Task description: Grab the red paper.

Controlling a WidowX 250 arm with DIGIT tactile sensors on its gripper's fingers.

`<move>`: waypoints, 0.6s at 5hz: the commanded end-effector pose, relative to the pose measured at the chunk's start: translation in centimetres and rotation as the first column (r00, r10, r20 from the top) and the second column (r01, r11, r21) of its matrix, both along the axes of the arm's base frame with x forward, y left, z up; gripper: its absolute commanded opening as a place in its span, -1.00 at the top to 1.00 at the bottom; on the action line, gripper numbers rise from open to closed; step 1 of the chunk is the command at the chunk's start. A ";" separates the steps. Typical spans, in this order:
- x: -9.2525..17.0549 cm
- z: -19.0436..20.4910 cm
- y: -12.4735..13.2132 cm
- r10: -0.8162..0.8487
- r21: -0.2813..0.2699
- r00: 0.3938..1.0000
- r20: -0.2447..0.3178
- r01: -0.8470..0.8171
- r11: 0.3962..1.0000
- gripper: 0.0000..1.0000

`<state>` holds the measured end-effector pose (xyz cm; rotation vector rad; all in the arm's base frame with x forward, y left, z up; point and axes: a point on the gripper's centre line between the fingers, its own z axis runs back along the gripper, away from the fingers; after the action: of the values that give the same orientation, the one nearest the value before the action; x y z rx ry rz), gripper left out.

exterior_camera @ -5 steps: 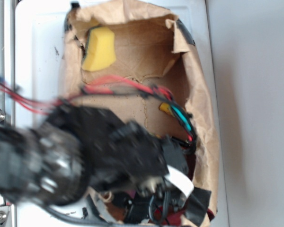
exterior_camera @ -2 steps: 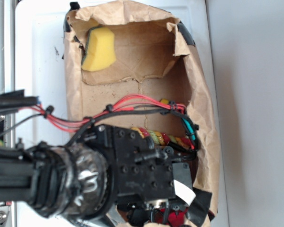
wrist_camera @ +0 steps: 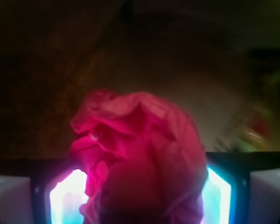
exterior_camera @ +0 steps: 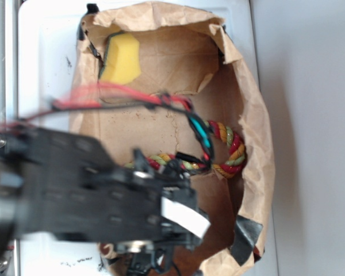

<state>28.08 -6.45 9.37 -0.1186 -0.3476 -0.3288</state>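
**A:** What does the end effector point(wrist_camera: 140, 196) have?

**B:** In the wrist view its two fingers point(wrist_camera: 67, 198) sit closed in on either side of the red paper point(wrist_camera: 137, 154), which fills the gap and bulges out ahead of them. It looks gripped.

**A:** What could go wrong?

**B:** The wad is thin and crumpled, so I judge it could compress and slip free, or tear, if the hold is shallow.

**A:** And around it?

**B:** In the exterior view the arm hides the paper. Just beyond the end effector lies a braided rope point(exterior_camera: 230, 146), red, yellow and green. The arm's loose cables point(exterior_camera: 132, 98) hang near it and might snag. Farther off, a yellow sponge point(exterior_camera: 121, 59) rests in the far corner. The brown paper bag point(exterior_camera: 256, 132) walls everything in, crowding any exit.
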 end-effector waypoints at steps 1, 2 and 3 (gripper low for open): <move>-1.2 6.5 2.9 0.256 0.107 0.966 -0.039 -0.251 0.962 1.00; -1.8 8.4 4.6 0.344 0.118 0.936 -0.073 -0.335 0.935 1.00; -2.6 10.1 6.4 0.452 0.132 0.892 -0.018 -0.446 0.885 1.00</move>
<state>25.07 0.40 17.22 0.0889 -0.2206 0.1015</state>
